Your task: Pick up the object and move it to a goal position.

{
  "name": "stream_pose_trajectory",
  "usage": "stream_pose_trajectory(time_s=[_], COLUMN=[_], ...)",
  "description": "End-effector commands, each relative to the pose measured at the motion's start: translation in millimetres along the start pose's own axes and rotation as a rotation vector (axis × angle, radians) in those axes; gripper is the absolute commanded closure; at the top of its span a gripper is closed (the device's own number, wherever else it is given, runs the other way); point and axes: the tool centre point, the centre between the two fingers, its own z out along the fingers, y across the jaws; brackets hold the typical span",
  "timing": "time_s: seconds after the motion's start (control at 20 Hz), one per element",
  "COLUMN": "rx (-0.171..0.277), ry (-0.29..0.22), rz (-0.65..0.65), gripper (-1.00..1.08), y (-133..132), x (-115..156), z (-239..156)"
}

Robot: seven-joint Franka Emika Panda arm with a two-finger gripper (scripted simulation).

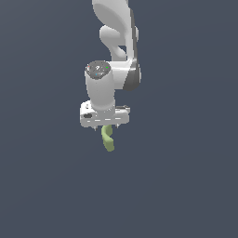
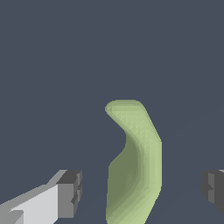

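In the wrist view the gripper (image 2: 140, 188) stands wide, its two dark pads well apart with the object (image 2: 135, 166) between them and touching neither; a clear gap shows on each side. The step in hand appears to be the grasp. To do it well, the arm should keep the object centred between the pads, descend until they flank its thicker lower part, and close across the narrow width, not along the bend, so the piece does not twist out.

The object is a small, matte, light yellow-green block, elongated and rounded, with a gentle bend partway along.

In the exterior view the object (image 1: 108, 138) lies on the plain dark surface (image 1: 186, 186) just below the white gripper (image 1: 105, 124). No goal marker is visible.
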Motion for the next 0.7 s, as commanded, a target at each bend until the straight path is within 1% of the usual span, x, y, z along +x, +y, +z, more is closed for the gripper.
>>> stream_pose_trajectory(time_s=[0.0,0.3,0.65], rx=[0.001,0.000,0.001], ry=[-0.002,-0.001,-0.002], rz=[-0.006,-0.003,-0.006], gripper=[-0.92,-0.92,-0.92], y=[0,0,0], x=[-1,-1,-2], z=[1,9,42])
